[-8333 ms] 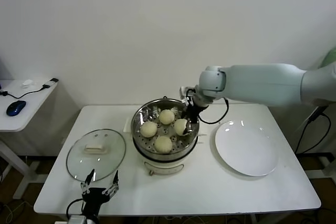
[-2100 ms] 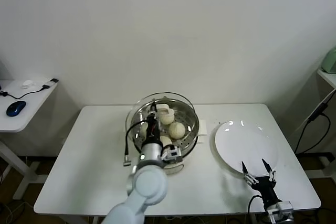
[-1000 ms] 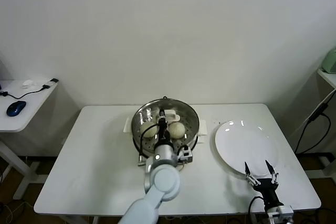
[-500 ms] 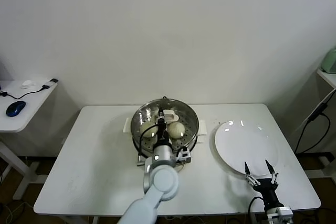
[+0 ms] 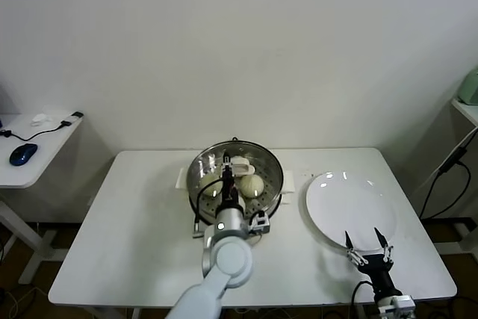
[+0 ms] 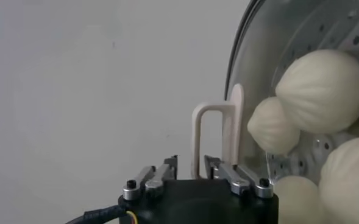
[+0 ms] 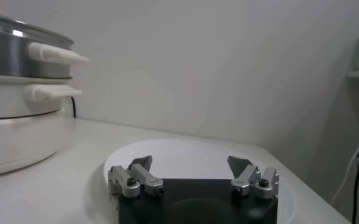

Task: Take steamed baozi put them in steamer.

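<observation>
The steamer (image 5: 273,187) stands at mid-table with the round glass lid (image 5: 258,160) lying over it. Cream-white baozi (image 5: 252,184) show through the glass. In the left wrist view several baozi (image 6: 320,82) sit on the perforated tray behind the lid (image 6: 258,36). My left gripper (image 5: 226,160) is above the pot, its jaws narrowly apart on either side of the lid's cream handle (image 6: 196,137), with a gap on each side. It shows in the left wrist view (image 6: 190,163). My right gripper (image 5: 366,243) is open and empty at the front right.
A flat white plate (image 5: 351,211) lies right of the steamer, just beyond my right gripper (image 7: 188,164); the right wrist view shows the plate (image 7: 185,149) and the steamer's side (image 7: 14,55). A side table with a blue mouse (image 5: 22,153) stands far left.
The left arm carried the glass lid from the table's left onto the steamer. In the last second the left gripper shifted slightly left over the pot. The right arm pulled back to the front.
</observation>
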